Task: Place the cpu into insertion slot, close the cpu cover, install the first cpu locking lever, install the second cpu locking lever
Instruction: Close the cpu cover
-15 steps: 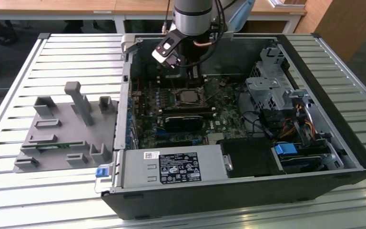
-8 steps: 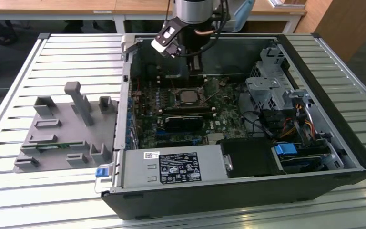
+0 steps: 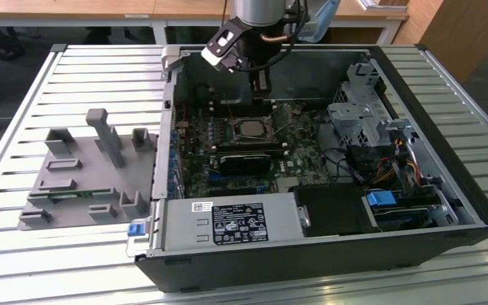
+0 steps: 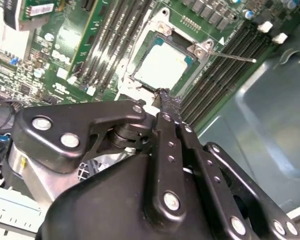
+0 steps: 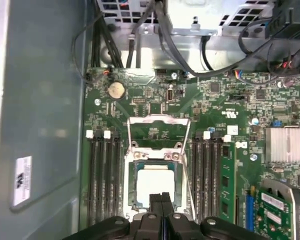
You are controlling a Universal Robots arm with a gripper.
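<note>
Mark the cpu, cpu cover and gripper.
cpu [image 5: 151, 184], first wrist view, middle of silver top.
cpu cover [image 5: 159, 120], first wrist view, frame bar farthest from cpu.
gripper [image 5: 161, 199], first wrist view, between fingertips.

We can read no print anywhere. We see a black-and-white label on the power supply and a white sticker on the case wall, both illegible.
</note>
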